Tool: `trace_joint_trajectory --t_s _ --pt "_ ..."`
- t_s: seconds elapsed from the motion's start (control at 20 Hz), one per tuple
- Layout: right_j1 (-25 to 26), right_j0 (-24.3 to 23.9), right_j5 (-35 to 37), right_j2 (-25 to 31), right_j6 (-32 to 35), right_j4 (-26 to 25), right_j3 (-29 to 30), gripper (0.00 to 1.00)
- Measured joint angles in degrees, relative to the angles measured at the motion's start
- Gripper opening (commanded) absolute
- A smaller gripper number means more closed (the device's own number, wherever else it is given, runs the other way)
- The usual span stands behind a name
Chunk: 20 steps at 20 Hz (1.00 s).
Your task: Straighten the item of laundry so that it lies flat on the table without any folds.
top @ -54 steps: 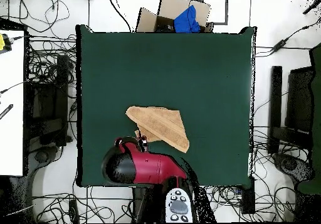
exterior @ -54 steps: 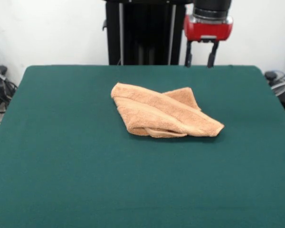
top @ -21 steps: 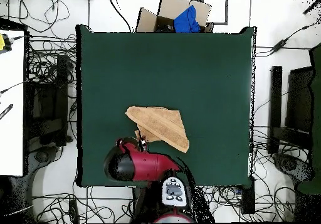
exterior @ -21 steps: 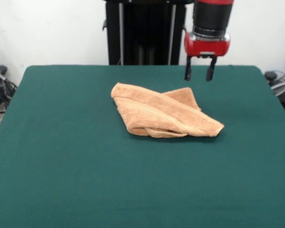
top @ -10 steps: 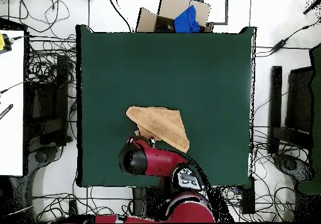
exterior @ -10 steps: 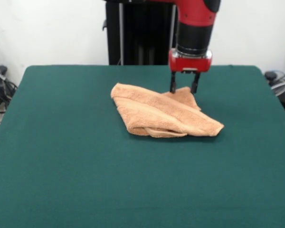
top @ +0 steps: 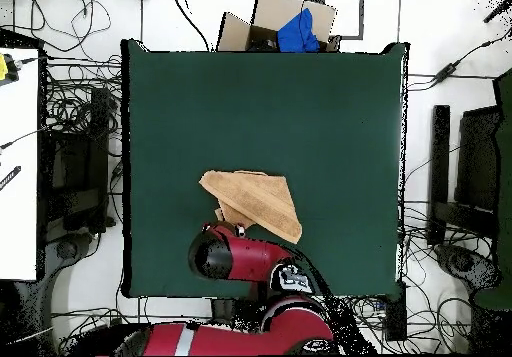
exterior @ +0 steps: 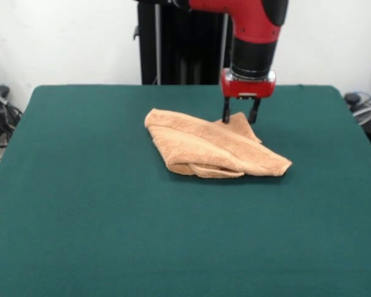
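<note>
The peach-orange towel point(exterior: 210, 148) lies crumpled and folded over itself near the middle of the green table point(exterior: 80, 204), with a raised corner at its far side. My gripper point(exterior: 239, 117) hangs straight down over that far corner, its two black fingers apart on either side of the raised cloth and not closed on it. In the overhead view the towel point(top: 255, 199) shows as a folded wedge, and the red arm point(top: 235, 256) covers its near edge and hides the gripper.
The table point(top: 330, 123) is far larger than the towel. A cardboard box with a blue item point(top: 290, 25) stands past the far edge in the overhead view. Cables and equipment lie on the floor all round the table.
The gripper has sunk slightly towards the towel's far corner. The towel has hardly moved.
</note>
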Motion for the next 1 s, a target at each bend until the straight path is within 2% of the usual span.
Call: trace_joint_trajectory --t_s 1.0 --pt "0.5 2.8 -1.6 -0.1 0.0 0.0 0.0 1.0"
